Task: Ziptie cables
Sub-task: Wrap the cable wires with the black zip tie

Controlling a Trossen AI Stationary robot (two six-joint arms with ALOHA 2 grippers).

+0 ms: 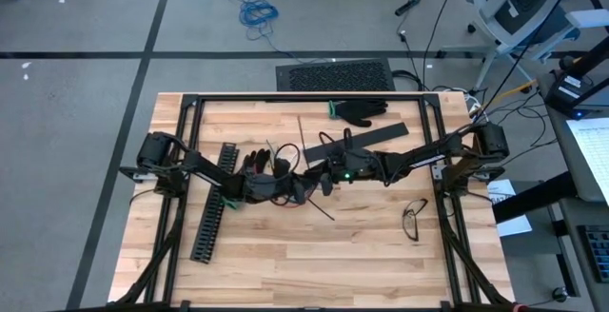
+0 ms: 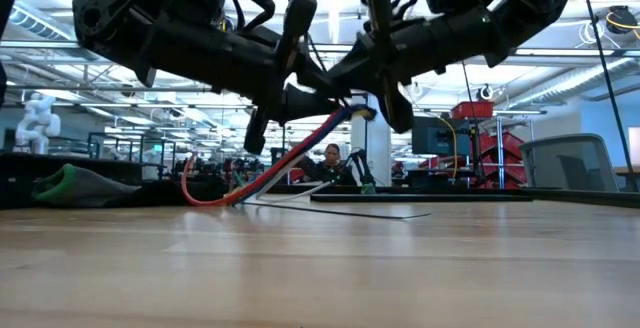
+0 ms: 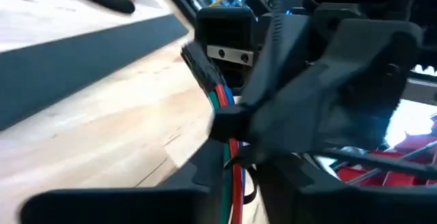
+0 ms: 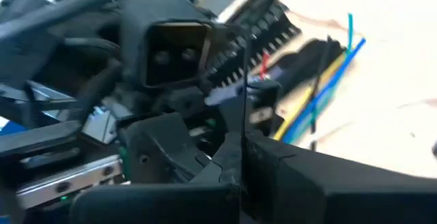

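Two grippers (image 1: 283,185) (image 1: 319,177), one cable bundle (image 2: 275,168), two gloves (image 1: 362,112).

Near table half (image 1: 314,274) open; slotted channel (image 1: 213,209) blocks left, glasses (image 1: 414,219) right.

Two matte black jointed arms (image 1: 190,165) on a black frame, boxy links, black cables along them; a green light glows on the right arm (image 1: 347,173)
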